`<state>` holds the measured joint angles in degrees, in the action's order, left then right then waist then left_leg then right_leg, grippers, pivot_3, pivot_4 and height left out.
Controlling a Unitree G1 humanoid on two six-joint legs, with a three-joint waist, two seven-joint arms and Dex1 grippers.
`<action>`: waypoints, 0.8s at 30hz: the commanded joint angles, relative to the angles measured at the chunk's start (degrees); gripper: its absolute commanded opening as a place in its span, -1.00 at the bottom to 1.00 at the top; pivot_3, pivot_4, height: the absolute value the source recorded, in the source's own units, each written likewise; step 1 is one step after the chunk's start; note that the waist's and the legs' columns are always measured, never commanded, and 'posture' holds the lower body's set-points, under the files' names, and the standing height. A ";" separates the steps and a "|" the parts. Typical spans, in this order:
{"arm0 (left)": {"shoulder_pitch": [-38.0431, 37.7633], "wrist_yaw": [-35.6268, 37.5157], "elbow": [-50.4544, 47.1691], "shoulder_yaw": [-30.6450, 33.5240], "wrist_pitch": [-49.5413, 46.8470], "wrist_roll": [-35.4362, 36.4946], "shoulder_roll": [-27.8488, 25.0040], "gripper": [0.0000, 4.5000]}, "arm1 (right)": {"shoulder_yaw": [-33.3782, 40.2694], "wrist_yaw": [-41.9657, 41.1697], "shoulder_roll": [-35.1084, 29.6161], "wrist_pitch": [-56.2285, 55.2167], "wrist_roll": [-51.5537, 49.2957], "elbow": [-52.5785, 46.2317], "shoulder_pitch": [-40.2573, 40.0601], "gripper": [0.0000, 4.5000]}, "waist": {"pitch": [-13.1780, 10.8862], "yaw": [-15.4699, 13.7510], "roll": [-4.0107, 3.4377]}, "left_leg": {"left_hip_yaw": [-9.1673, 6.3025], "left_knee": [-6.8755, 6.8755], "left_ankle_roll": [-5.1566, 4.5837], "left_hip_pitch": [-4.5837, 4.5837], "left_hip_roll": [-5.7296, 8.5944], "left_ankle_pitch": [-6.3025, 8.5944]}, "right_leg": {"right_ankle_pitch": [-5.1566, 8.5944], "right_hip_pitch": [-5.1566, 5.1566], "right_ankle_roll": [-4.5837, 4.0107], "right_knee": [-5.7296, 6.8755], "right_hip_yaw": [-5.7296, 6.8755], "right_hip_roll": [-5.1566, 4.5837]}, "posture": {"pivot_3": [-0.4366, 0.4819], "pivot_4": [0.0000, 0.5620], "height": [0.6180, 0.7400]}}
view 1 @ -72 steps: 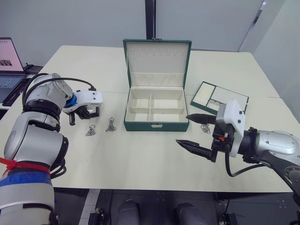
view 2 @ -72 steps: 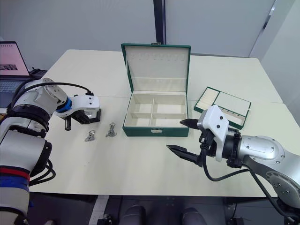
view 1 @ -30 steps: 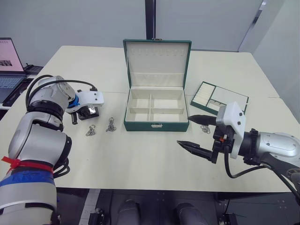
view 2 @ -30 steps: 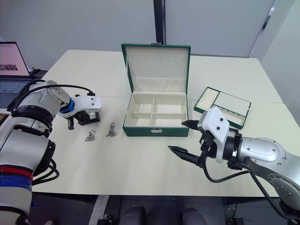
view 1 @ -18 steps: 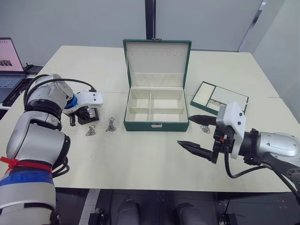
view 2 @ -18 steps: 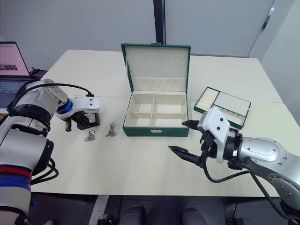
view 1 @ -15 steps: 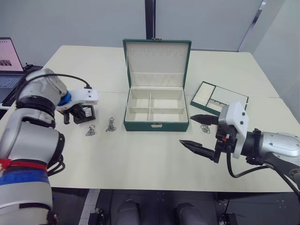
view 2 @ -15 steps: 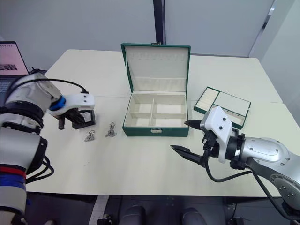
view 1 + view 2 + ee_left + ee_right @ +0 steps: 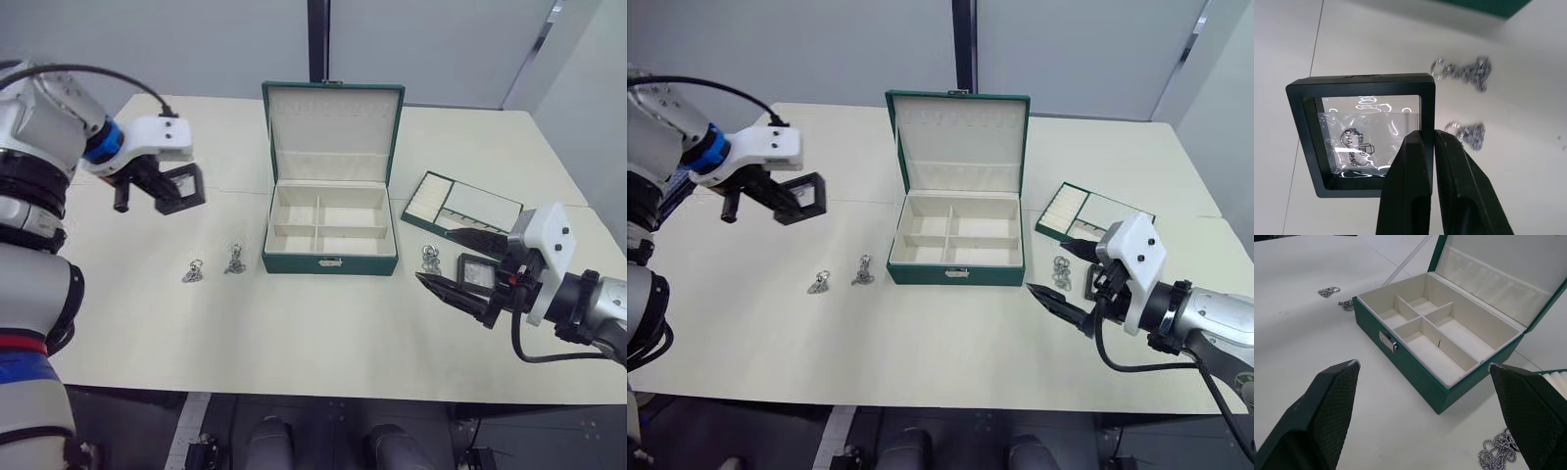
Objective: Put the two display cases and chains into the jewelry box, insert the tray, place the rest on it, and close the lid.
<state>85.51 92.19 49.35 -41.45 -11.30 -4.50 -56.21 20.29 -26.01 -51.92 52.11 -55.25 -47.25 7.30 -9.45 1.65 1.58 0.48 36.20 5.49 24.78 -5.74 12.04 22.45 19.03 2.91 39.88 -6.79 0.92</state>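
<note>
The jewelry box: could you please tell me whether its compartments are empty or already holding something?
Empty. In the jewelry box all four cream compartments show bare lining under the raised lid.

Few readable marks here. Inside the display case (image 9: 1359, 152), the clear plastic film bears a small round printed mark and a short line of capital letters beside a pictogram; the letters may begin "CHA", but the glare on the film keeps them from being read with any certainty. No lettering can be made out on the jewelry box (image 9: 329, 250).
</note>
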 commanded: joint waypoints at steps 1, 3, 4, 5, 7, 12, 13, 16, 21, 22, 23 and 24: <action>3.02 0.31 -7.06 -2.74 -5.36 6.75 -0.82 -0.99 | 1.59 1.18 0.33 -1.63 0.07 -1.96 -0.30 1.00 | 0.00 0.06 0.00 | -0.01 0.00 0.00 0.00 0.00 0.00 | 0.00 0.00 0.00 0.00 0.00 0.00 | -0.05 -0.47 0.77; 3.57 0.31 -9.64 -3.97 -7.14 8.48 -0.30 -0.99 | 1.23 1.76 0.62 -1.82 0.22 -2.16 -0.56 1.00 | 0.00 0.15 -0.01 | -0.03 0.00 0.00 -0.01 0.00 -0.01 | 0.00 0.00 0.00 0.02 0.01 0.01 | -0.05 -0.47 0.77; 4.02 0.31 -10.66 -4.55 -8.18 8.79 0.30 -0.99 | 1.08 2.06 0.77 -1.91 0.32 -2.24 -0.72 1.00 | 0.00 0.28 -0.01 | -0.04 0.00 -0.01 -0.01 0.00 -0.01 | 0.00 0.00 0.00 0.02 0.00 0.02 | -0.05 -0.47 0.77; 4.49 0.31 -11.86 -5.00 -8.87 9.14 1.13 -0.99 | 1.11 2.24 0.93 -2.09 0.47 -2.38 -1.19 1.00 | 0.00 0.29 -0.01 | -0.05 0.00 -0.02 -0.02 0.00 -0.01 | 0.00 0.00 0.00 0.03 -0.01 0.03 | -0.05 -0.47 0.77; 5.19 0.31 -13.40 -5.59 -9.96 10.18 2.57 -0.99 | 1.15 2.49 1.17 -2.41 0.79 -2.54 -1.95 1.00 | 0.00 0.14 -0.01 | -0.07 0.00 -0.03 -0.02 0.01 -0.02 | 0.00 0.00 0.00 0.03 0.01 0.04 | -0.05 -0.47 0.77; 5.78 0.31 -12.28 -3.55 -10.18 9.55 9.51 -0.99 | 0.93 3.03 1.82 -3.13 1.84 -2.29 -3.53 1.00 | 0.00 0.03 -0.01 | -0.07 0.04 -0.02 -0.01 0.04 -0.02 | 0.00 -0.02 0.00 0.01 0.01 0.02 | -0.05 -0.47 0.77; 5.78 0.31 -11.26 -2.83 -10.00 8.64 11.25 -0.99 | 0.80 3.11 1.94 -3.24 2.12 -2.18 -3.89 1.00 | 0.00 0.02 -0.01 | -0.07 0.04 -0.03 -0.01 0.04 -0.02 | 0.00 -0.02 0.00 0.01 0.01 0.03 | -0.05 -0.47 0.77; 5.58 -0.25 -7.91 -1.09 -9.19 6.10 16.10 -0.99 | 0.84 3.73 2.59 -3.47 3.12 -2.24 -5.03 1.00 | 0.00 0.02 -0.01 | -0.05 0.07 -0.04 0.01 0.07 -0.01 | 0.00 -0.03 0.00 0.00 -0.03 0.02 | -0.05 -0.47 0.77; 5.47 -3.18 -0.75 2.11 -7.48 1.88 23.66 -0.99 | 1.75 5.89 4.06 -4.03 5.37 -2.37 -7.31 1.00 | 0.00 0.14 -0.01 | -0.07 0.06 -0.11 0.03 0.10 0.02 | 0.00 -0.01 0.00 0.01 -0.05 0.03 | -0.05 -0.47 0.77; 5.50 -3.88 0.64 2.63 -6.84 1.08 24.72 -0.99 | 1.88 6.22 4.28 -3.98 5.70 -2.36 -7.69 1.00 | 0.00 0.11 -0.01 | -0.06 0.06 -0.11 0.03 0.11 0.02 | 0.00 -0.01 0.00 0.01 -0.06 0.03 | -0.05 -0.47 0.77; 5.65 -4.56 2.19 3.10 -6.46 0.32 25.79 -0.99 | 1.96 6.47 4.41 -3.98 6.03 -2.36 -8.08 1.00 | 0.00 0.10 -0.01 | -0.07 0.06 -0.11 0.03 0.12 0.02 | 0.00 -0.02 0.00 0.01 -0.06 0.03 | -0.05 -0.47 0.77; 5.75 -5.38 3.94 3.73 -5.80 -0.33 27.07 -0.99 | 2.03 6.73 4.46 -4.02 6.57 -2.39 -8.62 1.00 | 0.00 0.08 -0.01 | -0.09 0.06 -0.11 0.03 0.12 0.02 | 0.00 -0.02 0.00 0.01 -0.04 0.03 | -0.05 -0.47 0.77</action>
<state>89.37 88.06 51.70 -40.06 -18.24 -3.61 -29.51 20.46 -19.86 -47.58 49.24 -49.63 -48.19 -1.22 -9.45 1.73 1.57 0.39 36.26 5.38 24.81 -5.62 12.07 22.45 19.01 2.90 39.89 -6.83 0.96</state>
